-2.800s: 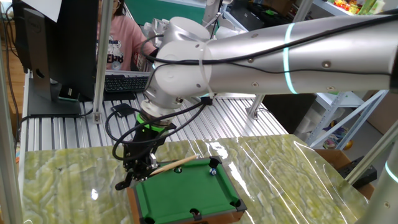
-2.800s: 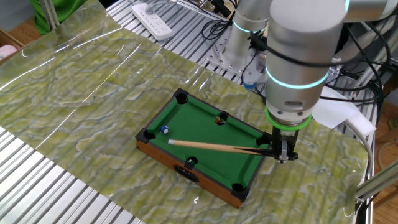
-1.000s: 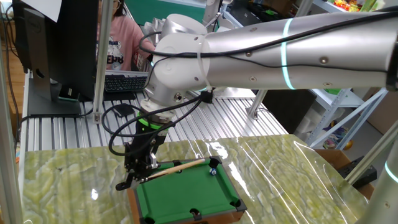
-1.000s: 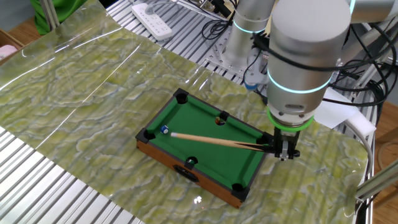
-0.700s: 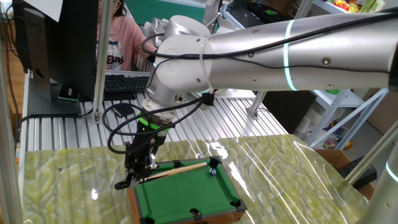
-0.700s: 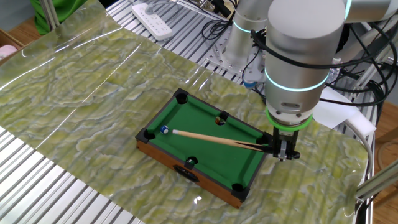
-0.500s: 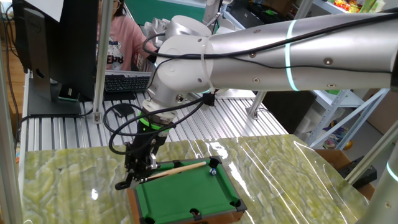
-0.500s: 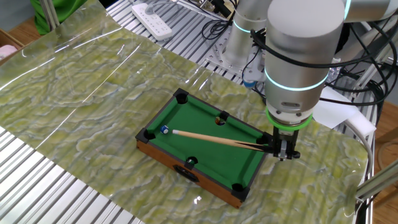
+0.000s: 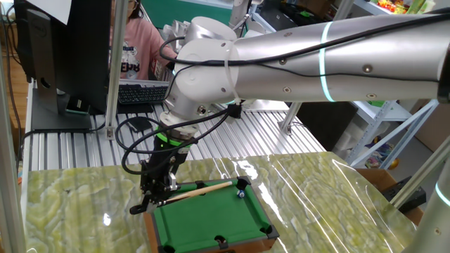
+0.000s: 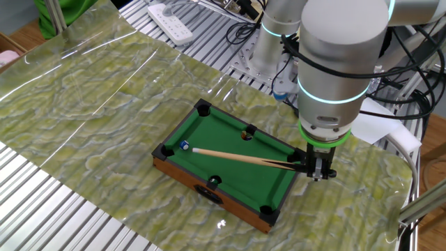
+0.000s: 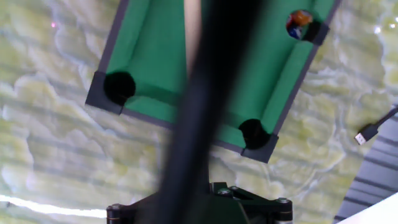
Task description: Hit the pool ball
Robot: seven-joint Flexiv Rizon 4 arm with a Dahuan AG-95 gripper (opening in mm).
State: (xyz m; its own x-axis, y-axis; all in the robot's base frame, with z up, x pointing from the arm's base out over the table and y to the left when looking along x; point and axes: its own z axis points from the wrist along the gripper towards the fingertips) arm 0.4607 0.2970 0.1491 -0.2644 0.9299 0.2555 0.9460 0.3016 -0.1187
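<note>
pool ball [image 10: 185,145]: tiny glossy bluish-white ball on green felt, close by a corner pocket at the end of the mini table farthest from the gripper; also seen in one fixed view [image 9: 241,195] near the far-right corner.
cue stick [image 10: 240,157]: thin tan stick, lies diagonally across the felt, light tip just beside the ball; can't tell if touching. Dark butt end runs into the gripper. In hand view it's at top centre, partly hidden by a blurred dark cable.
gripper [image 10: 315,167]: black, points steeply down at the table's near short end; fingers narrow, clamped on the cue's butt end.
mini pool table [image 10: 209,125]: green felt, wood frame, black round pockets at corners and mid-sides. A 2nd small ball w/ orange markings [image 10: 246,135] sits near a side pocket, well apart from the bluish one.
arm [image 10: 334,63]: silver-grey, teal light ring, green ring above the gripper.
surface [image 10: 83,90]: green marbled sheet over ribbed metal tabletop.
bkgd: person in pink top [image 9: 137,42] at a keyboard [image 9: 140,93]; white power strip [image 10: 171,22].
</note>
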